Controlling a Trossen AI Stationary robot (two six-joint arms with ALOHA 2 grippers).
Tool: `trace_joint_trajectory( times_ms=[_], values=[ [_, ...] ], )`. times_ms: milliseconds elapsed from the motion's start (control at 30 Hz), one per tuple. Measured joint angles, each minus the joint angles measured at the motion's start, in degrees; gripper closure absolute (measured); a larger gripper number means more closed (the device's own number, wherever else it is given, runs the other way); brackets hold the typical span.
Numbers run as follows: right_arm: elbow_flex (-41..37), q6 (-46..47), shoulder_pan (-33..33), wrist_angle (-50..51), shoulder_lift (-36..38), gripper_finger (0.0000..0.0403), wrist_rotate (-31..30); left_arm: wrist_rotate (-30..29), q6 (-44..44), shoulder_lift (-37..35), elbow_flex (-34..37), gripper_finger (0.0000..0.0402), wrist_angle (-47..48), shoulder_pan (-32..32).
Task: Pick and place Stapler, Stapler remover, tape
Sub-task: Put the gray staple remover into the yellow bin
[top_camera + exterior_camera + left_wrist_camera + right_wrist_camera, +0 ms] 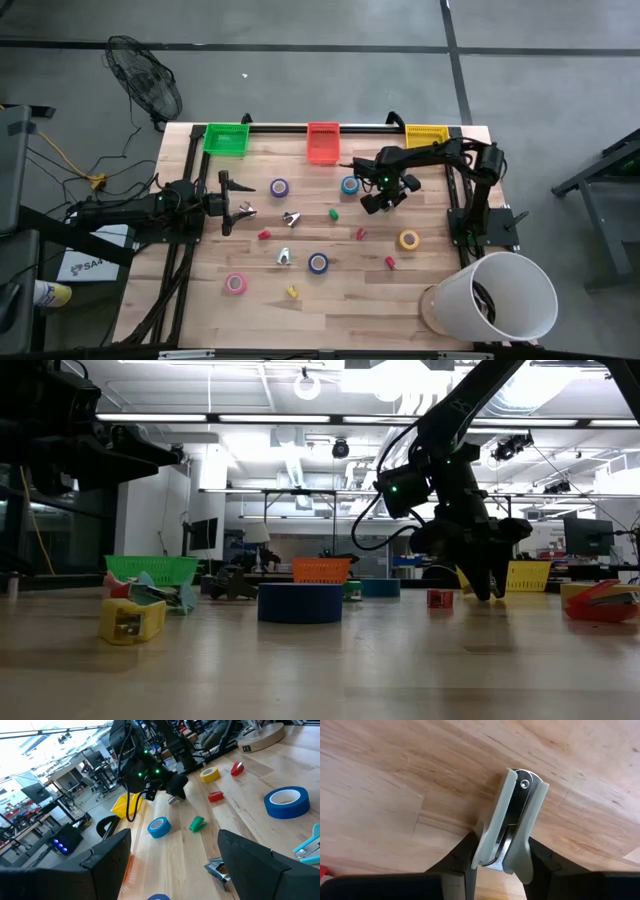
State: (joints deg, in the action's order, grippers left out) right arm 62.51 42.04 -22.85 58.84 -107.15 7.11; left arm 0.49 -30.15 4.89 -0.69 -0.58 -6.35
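Wooden table [330, 280] under me; my right gripper [502, 865] pinches a grey staple remover [507, 827] between its fingers, while my left gripper [172, 865] waits spread wide.

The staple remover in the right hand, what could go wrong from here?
1. The right hand pinches only the remover's wide end, and the rest sticks out, so it may twist or slip free.
2. It hangs just above the table and could snag the wood.
3. The blue tape lies close beside that hand and could get knocked.
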Motion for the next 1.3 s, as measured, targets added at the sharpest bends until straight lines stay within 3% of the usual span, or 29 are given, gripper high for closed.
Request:
trace_joint_trajectory(
  times_ms=[300, 633, 867, 1067, 1300],
  values=[
    [0.32, 2.26, -2.44, 1.54, 5.54, 0.03, -5.37, 0.0, 0.0, 0.0, 0.0, 0.0108, 0.0, -0.01],
    [0.36, 8.11, -10.18, 0.84, 12.33, 0.03, -13.66, 0.0, 0.0, 0.0, 0.0, 0.0108, 0.0, -0.02],
    [0.38, 14.06, -15.74, -3.43, 13.49, 0.0293, -20.46, 0.0, 0.0, 0.0, 0.0, 0.0108, 0.02, -0.02],
    [0.38, 18.84, -19.58, -9.78, 13.49, 0.03, -22.09, 0.0, 0.0, 0.0, 0.0, 0.0108, 0.01, -0.01],
    [0.41, 26.45, -22.49, -9.67, 13.49, 0.0295, -26.01, 0.0, 0.0, 0.0, 0.0, 0.0108, 0.0, 0.0]
  ],
)
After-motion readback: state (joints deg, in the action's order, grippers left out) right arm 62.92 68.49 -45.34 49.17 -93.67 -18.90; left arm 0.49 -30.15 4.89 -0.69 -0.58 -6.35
